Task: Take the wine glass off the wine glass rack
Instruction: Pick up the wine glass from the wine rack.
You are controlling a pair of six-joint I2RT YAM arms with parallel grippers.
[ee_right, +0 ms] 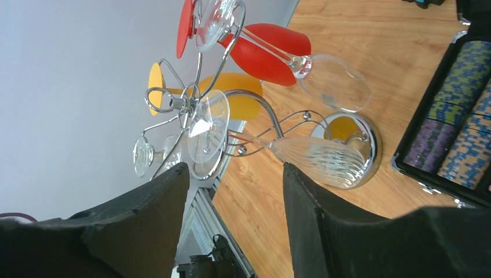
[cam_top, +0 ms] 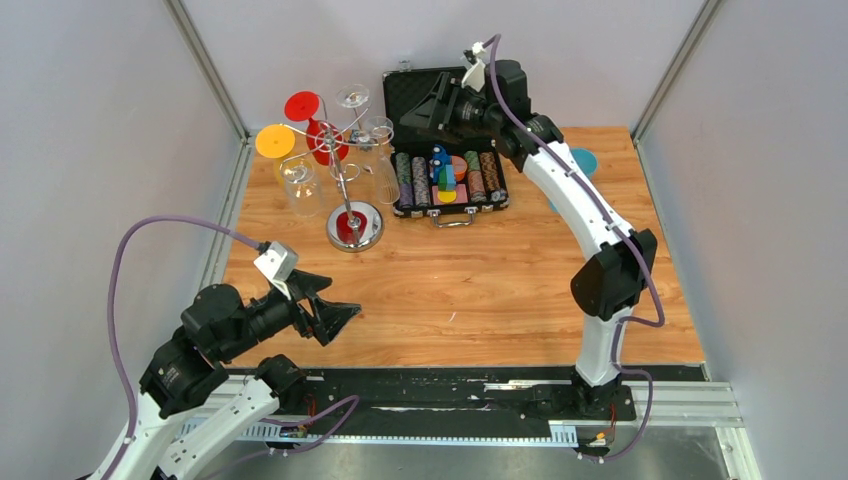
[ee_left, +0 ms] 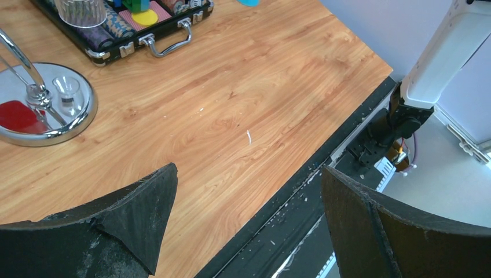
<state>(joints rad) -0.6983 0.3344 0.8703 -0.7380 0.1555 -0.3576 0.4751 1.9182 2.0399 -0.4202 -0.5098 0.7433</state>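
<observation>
Starting at the near-left corner of the light wooden table (cam_top: 480, 290), we have the left gripper (cam_top: 345, 322) hovering high, jaws spread wide and nothing between them. It is well apart from the action.

Moving toward the far-left corner, there's the shiny chrome wine glass rack (cam_top: 372, 232), its round mirrored base on the wood and its thin pole rising to curled wire arms. Glasses hang upside down by their feet: a red-tinted glass (cam_top: 302, 105), a yellow-tinted glass (cam_top: 275, 140) and several clear ones.

The clear ribbed wine glass (ee_right: 321, 162) hangs on the side facing the right arm, foot caught in a wire loop.

Next, the right gripper (ee_right: 234, 168) is lined up on it from just beside the rack, jaws parted and gripping nothing yet. Under that arm, along the far edge, sits the open black chip case (cam_top: 412, 88).

We'd call this glass light, rigid, slick and very breakable. The stem just beneath the foot looks like the place to pinch, gently. Then the foot should slide out along its wire slot, because yanking could rattle the neighbouring glasses or tip the stand.
</observation>
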